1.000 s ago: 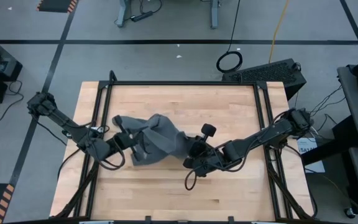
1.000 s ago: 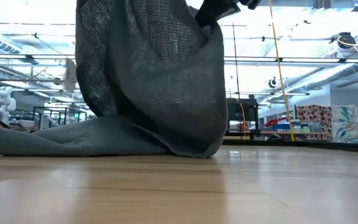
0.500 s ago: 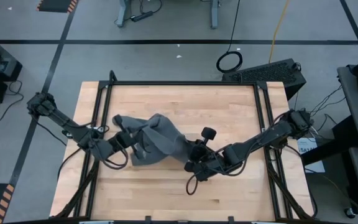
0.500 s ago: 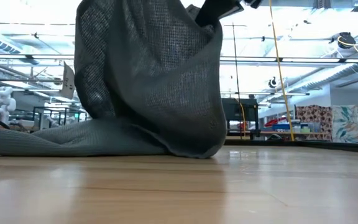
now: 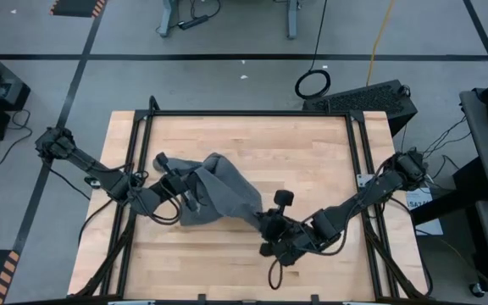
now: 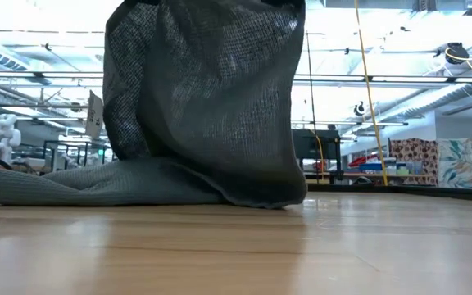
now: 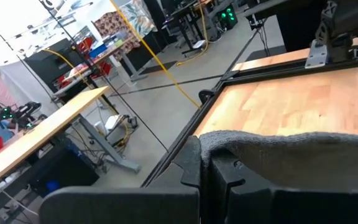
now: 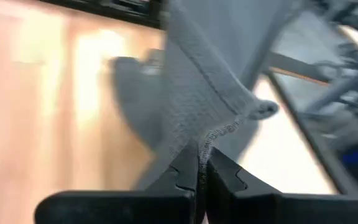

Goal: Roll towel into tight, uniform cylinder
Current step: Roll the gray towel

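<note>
The dark grey towel (image 5: 217,191) is bunched at the table's middle left. Part of it is lifted and hangs as a broad drape (image 6: 207,98); its lower part lies flat on the wood (image 6: 72,184). A small white tag (image 6: 95,115) shows at the drape's left side. My left gripper (image 5: 186,195) is shut on the towel's left side, and my right gripper (image 5: 265,222) is shut on its near right end. No rolled cylinder shows. My left gripper pinches a rim of the towel (image 7: 229,142) between its two fingers (image 7: 194,168), coming nearly level from the table's left. The cloth runs off sideways from the fingertips, lifted above the wood. One layer or several, I cannot tell. My right gripper pinches a hemmed edge of the towel near a corner (image 8: 213,134) between its two fingertips (image 8: 185,171), slanting down from the table's right. The cloth rises away from the fingers in a drawn-out strip and is held above the table.
A black metal frame (image 5: 142,127) borders the wooden table. Bare wood lies at the far right (image 5: 312,152) and along the near edge (image 5: 210,263). A black cable loop (image 5: 312,83) and a dark box (image 5: 371,97) sit on the floor beyond the far edge.
My right gripper has gone toward the table's near edge, still shut on the towel, and has drawn that end along with it. The lifted drape has spread wider toward the right in the low view. The part lying on the wood has stayed in place.
</note>
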`<state>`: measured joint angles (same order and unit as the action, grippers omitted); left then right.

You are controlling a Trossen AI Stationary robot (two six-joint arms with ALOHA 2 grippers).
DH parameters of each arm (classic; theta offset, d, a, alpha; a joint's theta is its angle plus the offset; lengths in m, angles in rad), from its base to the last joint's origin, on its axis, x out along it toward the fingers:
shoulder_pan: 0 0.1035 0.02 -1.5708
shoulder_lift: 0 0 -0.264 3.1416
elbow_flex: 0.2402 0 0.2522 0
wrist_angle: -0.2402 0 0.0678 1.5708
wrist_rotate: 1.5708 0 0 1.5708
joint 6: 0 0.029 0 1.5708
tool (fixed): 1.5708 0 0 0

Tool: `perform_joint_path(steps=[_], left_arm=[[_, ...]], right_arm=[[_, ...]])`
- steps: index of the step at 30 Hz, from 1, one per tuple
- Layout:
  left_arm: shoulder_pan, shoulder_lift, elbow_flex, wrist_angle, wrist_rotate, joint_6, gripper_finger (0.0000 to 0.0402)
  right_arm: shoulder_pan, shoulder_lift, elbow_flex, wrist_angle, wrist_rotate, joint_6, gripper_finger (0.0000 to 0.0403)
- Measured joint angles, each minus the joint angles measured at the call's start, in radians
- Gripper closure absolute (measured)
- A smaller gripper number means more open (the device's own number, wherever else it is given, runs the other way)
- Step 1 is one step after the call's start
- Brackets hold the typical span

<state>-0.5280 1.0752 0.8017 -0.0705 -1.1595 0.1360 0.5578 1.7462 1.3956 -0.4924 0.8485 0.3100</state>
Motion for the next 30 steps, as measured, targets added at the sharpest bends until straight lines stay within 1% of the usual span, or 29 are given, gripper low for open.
perform_joint_path(steps=[2, 4, 8, 10, 12, 15, 19, 22, 25, 28, 30], left_arm=[[0.002, 0.0, 0.0, 0.0, 0.0, 0.0, 0.04], [0.007, 0.0, 0.0, 0.001, 0.0, 0.0, 0.04], [0.015, 0.0, 0.0, 0.001, 0.001, -0.001, 0.04], [0.018, 0.0, 0.0, 0.001, 0.001, -0.001, 0.04], [0.017, 0.0, 0.0, 0.0, 0.003, -0.001, 0.04], [0.017, 0.0, 0.0, 0.001, 0.024, -0.001, 0.04], [0.017, 0.0, 0.0, 0.001, 0.122, -0.007, 0.04], [0.017, 0.0, 0.0, 0.001, 0.191, -0.026, 0.04], [0.017, 0.0, 0.0, 0.001, 0.205, -0.026, 0.04], [0.017, 0.0, -0.001, 0.001, 0.205, -0.027, 0.04], [0.017, 0.0, -0.001, 0.002, 0.207, -0.027, 0.04]], right_arm=[[0.009, 0.0, 0.0, 0.036, -0.057, -0.022, 0.0398], [0.015, 0.0, 0.0, 0.078, -0.09, -0.038, 0.0398], [0.02, 0.0, 0.0, 0.14, -0.099, -0.071, 0.0396], [0.02, 0.006, 0.0, 0.161, -0.101, -0.088, 0.0386], [0.019, 0.018, 0.0, 0.175, -0.13, -0.106, 0.0367], [0.012, 0.039, 0.0, 0.183, -0.164, -0.113, 0.0326], [0.009, 0.06, -0.001, 0.176, -0.17, -0.119, 0.0271], [0.009, 0.076, -0.001, 0.177, -0.183, -0.119, 0.0238], [0.006, 0.087, -0.001, 0.208, -0.241, -0.12, 0.0216], [0.002, 0.114, 0.0, 0.264, -0.313, -0.118, 0.0203], [0.001, 0.137, -0.002, 0.282, -0.334, -0.138, 0.0197]])
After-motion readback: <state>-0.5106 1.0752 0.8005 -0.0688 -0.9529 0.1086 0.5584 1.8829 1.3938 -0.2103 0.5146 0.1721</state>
